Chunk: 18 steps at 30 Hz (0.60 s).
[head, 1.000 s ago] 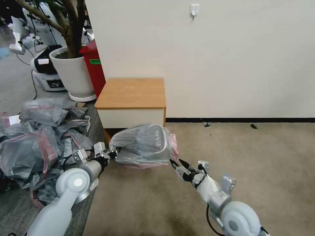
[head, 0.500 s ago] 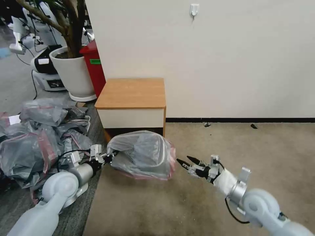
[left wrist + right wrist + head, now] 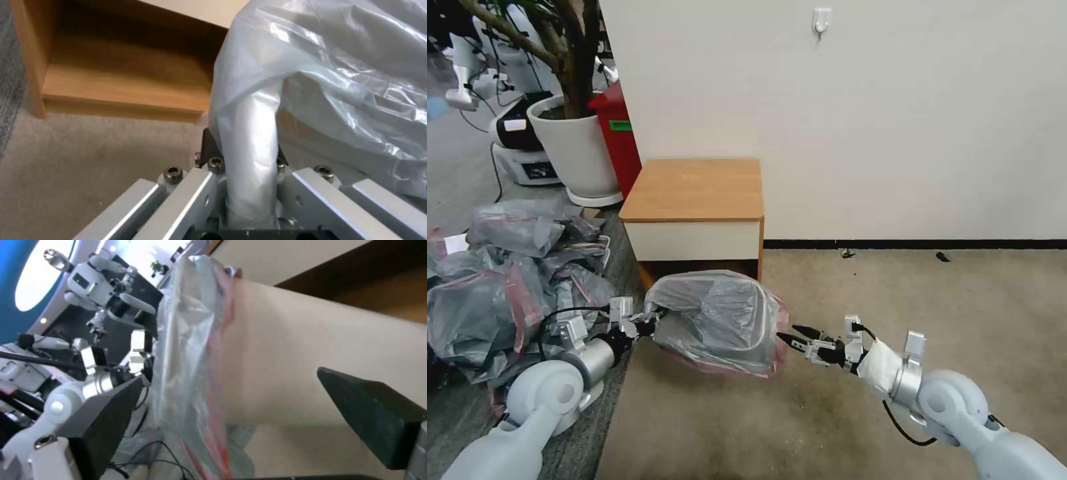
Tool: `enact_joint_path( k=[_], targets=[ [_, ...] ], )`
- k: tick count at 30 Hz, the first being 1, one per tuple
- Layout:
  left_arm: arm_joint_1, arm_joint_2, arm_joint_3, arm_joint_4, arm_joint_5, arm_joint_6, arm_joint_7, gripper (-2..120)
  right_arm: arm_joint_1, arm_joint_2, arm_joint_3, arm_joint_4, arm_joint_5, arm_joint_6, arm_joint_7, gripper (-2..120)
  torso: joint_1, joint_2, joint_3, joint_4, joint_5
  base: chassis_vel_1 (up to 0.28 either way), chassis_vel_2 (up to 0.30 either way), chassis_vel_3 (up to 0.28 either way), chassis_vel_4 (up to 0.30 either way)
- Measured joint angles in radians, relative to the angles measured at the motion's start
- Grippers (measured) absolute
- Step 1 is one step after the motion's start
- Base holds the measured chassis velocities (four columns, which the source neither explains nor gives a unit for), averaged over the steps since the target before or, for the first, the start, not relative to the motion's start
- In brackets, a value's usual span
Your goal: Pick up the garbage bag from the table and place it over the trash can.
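Even indoor light, soft shadows, wrist views partly soft.

Head view bright and fairly sharp; dark shadow under the table (image 3: 694, 190), faint one on carpet below the garbage bag (image 3: 717, 320). Glare streaks on bag plastic in left wrist view. Right wrist view blurred near its fingers (image 3: 106, 420); blown-out bright patch behind.

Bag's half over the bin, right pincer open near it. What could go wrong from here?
1. The left pincer holds the garbage bag by one bunched fold; thin film like this may slip or tear if pulled.
2. The right pincer is open with its tips at the bag's pink rim; closing could miss the film or pinch the trash can.
3. The bag hangs in the air from the left pincer; uneven pulling may swing it.
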Motion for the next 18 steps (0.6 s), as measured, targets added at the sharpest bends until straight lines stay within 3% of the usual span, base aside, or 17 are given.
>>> enact_joint_path(
  k=[7,10,18],
  targets=[
    [0.017,-0.012,0.005,-0.013,0.014,-0.005,-0.006,2,0.007,0.010,-0.009,0.002,0.008,0.000,-0.011,91,0.000,0.000,0.000,-0.0001,0.0001,0.000,0.000,0.000,0.000],
    [0.024,-0.015,0.005,-0.016,0.020,-0.008,-0.008,2,0.007,0.015,-0.011,0.001,0.008,-0.002,-0.017,77,0.000,0.000,0.000,0.0000,0.0001,0.000,0.000,0.000,0.000],
    [0.028,-0.016,0.007,-0.018,0.028,-0.013,-0.010,2,0.010,0.024,-0.016,0.001,0.006,-0.003,-0.019,58,0.000,0.000,0.000,0.0000,0.0001,0.000,0.000,0.000,0.000]
  ],
)
